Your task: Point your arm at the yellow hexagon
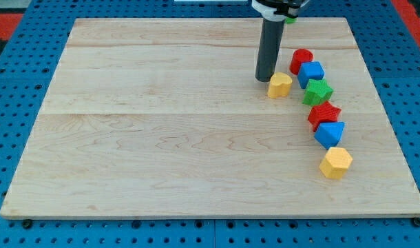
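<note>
The yellow hexagon (335,162) lies near the view's bottom right on the wooden board (162,138). My tip (266,78) stands in the upper right part of the board, just left of a yellow heart-shaped block (279,85) and close to touching it. The hexagon is well below and to the right of my tip. Between them runs a curved row of blocks: a red cylinder (301,60), a blue cube (310,73), a green star (318,91), a red star (324,114) and a blue triangle-like block (330,133).
A small green block (290,20) peeks out behind the arm at the board's top edge. The board lies on a blue pegboard table (17,103).
</note>
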You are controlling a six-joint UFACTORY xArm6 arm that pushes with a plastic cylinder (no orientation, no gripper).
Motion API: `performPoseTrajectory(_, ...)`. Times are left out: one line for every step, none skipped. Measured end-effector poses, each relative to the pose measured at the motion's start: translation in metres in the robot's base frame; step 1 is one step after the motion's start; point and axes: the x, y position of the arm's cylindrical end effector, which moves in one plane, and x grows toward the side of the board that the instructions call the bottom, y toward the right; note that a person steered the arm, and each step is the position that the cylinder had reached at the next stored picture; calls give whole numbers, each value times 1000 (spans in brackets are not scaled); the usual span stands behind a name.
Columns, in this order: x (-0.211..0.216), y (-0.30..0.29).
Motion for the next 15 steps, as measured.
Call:
performPoseTrajectory(2,-20)
performPoseTrajectory(23,-50)
performPoseTrajectory(37,-62)
performPoseTrajectory(70,-62)
performPoseTrajectory(102,-62)
performPoseTrajectory(112,-46)
performPoseTrajectory(114,-39)
performPoseTrajectory(117,-33)
performPoseTrajectory(117,-31)
performPoseTrajectory(117,-29)
performPoseTrajectory(117,-29)
performPoseTrajectory(119,-29)
performPoseTrajectory(119,-29)
performPoseTrajectory(122,-29)
performPoseTrajectory(135,-37)
